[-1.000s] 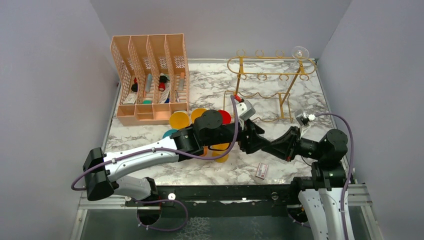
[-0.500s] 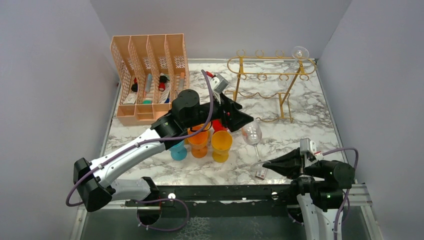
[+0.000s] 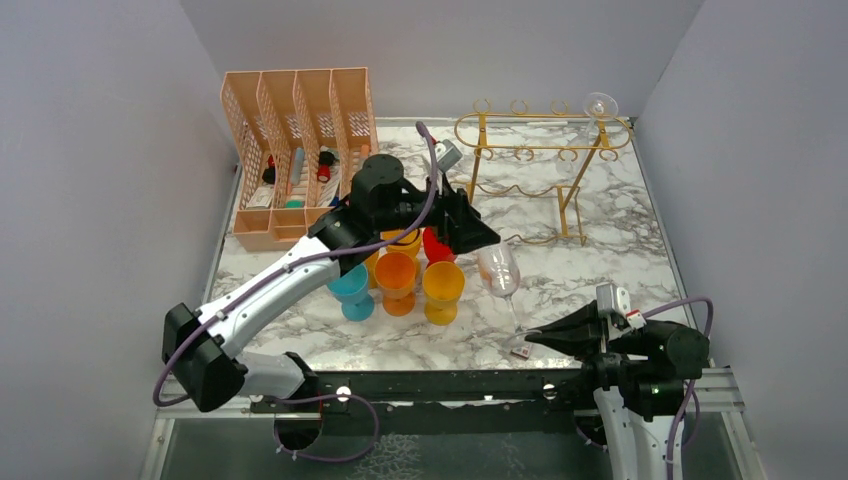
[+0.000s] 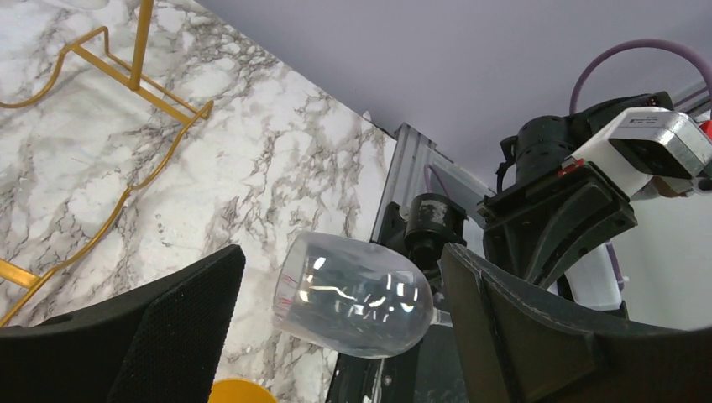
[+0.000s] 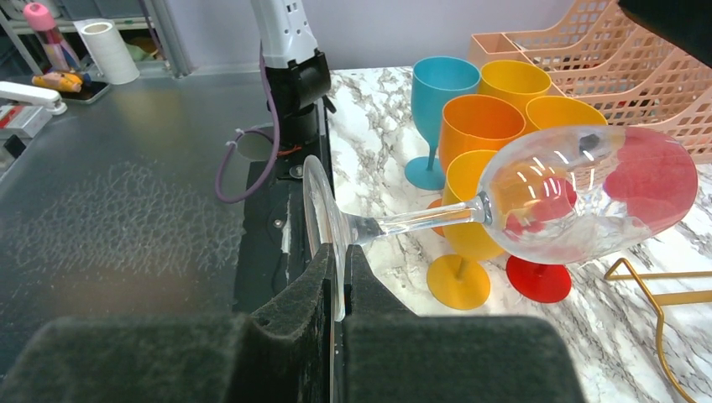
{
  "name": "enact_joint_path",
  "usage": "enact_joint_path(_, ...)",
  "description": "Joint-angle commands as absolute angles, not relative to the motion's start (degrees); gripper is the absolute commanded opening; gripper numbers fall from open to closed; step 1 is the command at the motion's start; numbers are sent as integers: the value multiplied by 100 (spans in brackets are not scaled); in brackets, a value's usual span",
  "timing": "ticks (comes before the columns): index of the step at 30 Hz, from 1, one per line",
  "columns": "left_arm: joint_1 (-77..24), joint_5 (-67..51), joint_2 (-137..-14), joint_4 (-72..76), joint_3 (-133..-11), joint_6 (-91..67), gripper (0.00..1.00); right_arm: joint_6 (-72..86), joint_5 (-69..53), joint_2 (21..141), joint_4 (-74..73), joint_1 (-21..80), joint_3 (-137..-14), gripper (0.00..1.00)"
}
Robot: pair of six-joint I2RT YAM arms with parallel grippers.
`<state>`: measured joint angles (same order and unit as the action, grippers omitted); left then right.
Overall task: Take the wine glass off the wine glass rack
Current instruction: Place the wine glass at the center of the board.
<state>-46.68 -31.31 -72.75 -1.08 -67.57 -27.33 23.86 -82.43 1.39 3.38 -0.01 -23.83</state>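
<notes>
pinching wine glass (image 5: 579, 193) foot, right gripper (image 5: 338, 277) seems shut.

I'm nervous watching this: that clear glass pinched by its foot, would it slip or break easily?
Probably fragile: the wine glass looks thin and clear. It may slip or swing, since the right tool pinches only the foot's rim while the bowl juts out sideways. Laid down, the round bowl would likely roll.

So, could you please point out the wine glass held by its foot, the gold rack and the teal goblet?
wine glass (image 5: 588, 193): right wrist view, on its bowl.
gold rack (image 3: 479, 165): top external view, on its left upright.
teal goblet (image 3: 351, 284): top external view, on its bowl.
</notes>
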Motion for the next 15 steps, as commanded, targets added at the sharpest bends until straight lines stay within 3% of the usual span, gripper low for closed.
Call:
enact_joint_path(1, -4349, -4737, -7751, -209, -7141, -2663, 91, 2213, -8367, 44, 699, 18, -2391, 1)
enact_joint_path(6, -4316, -5618, -8255, -353, -7417, -2489, 89, 2191, -8373, 33, 720, 18, -2409, 1)
enact_joint_path(15, -4301, -6407, -8513, -119, -7445, -2521, 77, 2115, -8219, 42, 709, 18, -2400, 1)
